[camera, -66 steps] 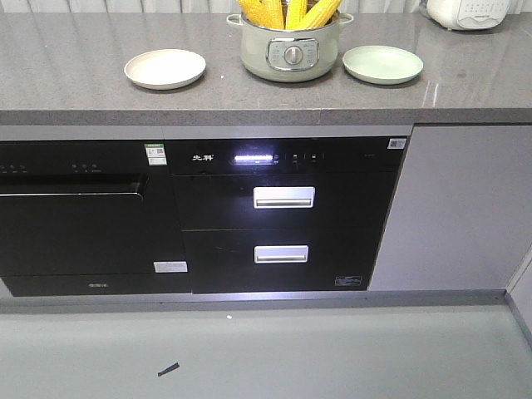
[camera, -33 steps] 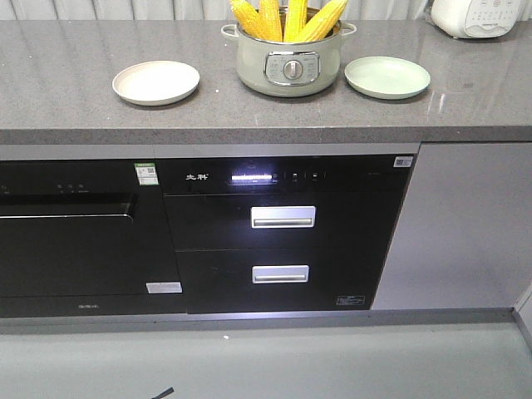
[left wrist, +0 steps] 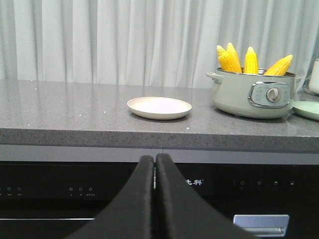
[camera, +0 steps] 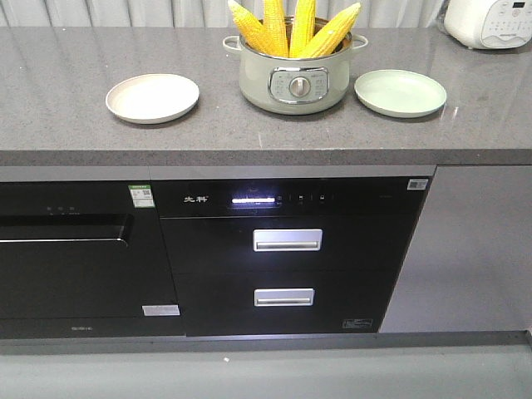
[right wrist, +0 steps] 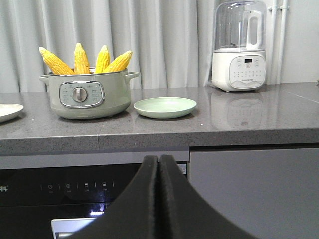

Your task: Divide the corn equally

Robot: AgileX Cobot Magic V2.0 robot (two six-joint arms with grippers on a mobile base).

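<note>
Front-facing view first: you have not begun the sharing out. The corn point(camera: 291, 29), four cobs as far as you can count, stands upright in the pale green pot point(camera: 295, 83), with its tips fanned above the rim. The cream plate point(camera: 152, 97) lies to one side of the pot and the green plate point(camera: 400, 91) to the other, both bare, on the speckled grey counter point(camera: 66, 58). Neither arm shows here.

In the left wrist view, your left gripper point(left wrist: 154, 160) has its smooth black fingers pressed together on nothing. It sits below the counter edge, well short of the shallow, matte cream plate.

In the right wrist view, the right gripper point(right wrist: 158, 160) is likewise closed up and empty, low in front of the cabinet. The kernels run in bumpy, glossy rows and the cobs taper. I judge your next move is to raise an arm, part the fingers and take one cob across its thicker middle, aiming for two per plate
</note>
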